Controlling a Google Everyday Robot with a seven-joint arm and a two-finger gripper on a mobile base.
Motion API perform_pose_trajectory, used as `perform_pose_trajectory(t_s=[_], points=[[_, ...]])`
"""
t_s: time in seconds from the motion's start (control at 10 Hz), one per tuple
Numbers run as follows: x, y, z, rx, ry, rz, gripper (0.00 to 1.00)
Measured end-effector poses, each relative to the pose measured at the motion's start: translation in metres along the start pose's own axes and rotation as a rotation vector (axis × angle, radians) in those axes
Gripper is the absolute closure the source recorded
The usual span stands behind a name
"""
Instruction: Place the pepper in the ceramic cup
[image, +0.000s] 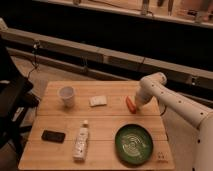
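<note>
The pepper (131, 104) is a small orange-red vegetable lying on the wooden table (55, 125), right of centre. The ceramic cup (67, 96) is a plain white tapered cup standing upright at the table's back left, well apart from the pepper. My gripper (136, 105) hangs at the end of the white arm (170, 97) that reaches in from the right. It is down at the table right at the pepper, just to its right.
A white folded cloth or packet (98, 101) lies between cup and pepper. A green plate (134, 144) sits front right. A white bottle with a label (81, 141) lies front centre, a black phone (53, 136) front left. A dark chair (12, 102) stands left of the table.
</note>
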Motion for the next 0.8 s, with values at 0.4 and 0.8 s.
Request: perform_pose_trajectory(t_s=[0.4,0.8], points=[[-0.008,-0.001,-0.028,0.008,-0.036,-0.141,0.40],[-0.021,0.001,-0.025,-0.004,-0.088,-0.297,0.20]])
